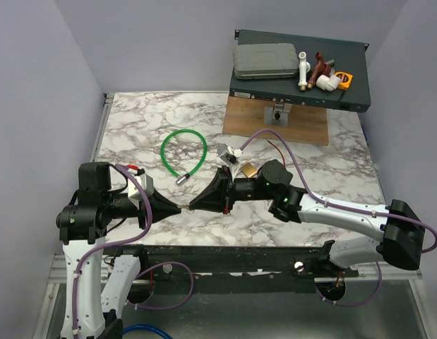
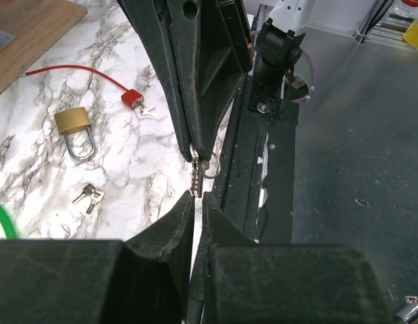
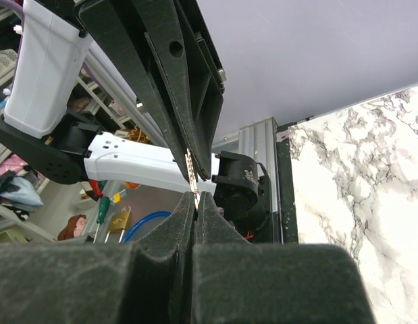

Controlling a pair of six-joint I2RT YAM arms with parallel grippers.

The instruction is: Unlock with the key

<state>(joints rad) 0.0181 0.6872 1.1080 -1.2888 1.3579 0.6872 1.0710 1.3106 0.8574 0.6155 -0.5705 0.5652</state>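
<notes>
While the two arms meet tip to tip at lower centre of the overhead view, left gripper (image 1: pixel 177 207), slightly open, and right gripper (image 1: pixel 192 206), pinched shut, are at opposite ends of one toothed ringed key (image 2: pixel 194 177), held in the air between them. Counted on the marble table (image 1: pixel 133 120), left wrist view: one red lock with a key (image 2: pixel 134 100) in it, on one red cord (image 2: pixel 67 67), upper left; one brass padlock (image 2: pixel 76 128) just below; two small loose keys (image 2: pixel 88 195), lower left, all apart from both grippers
</notes>
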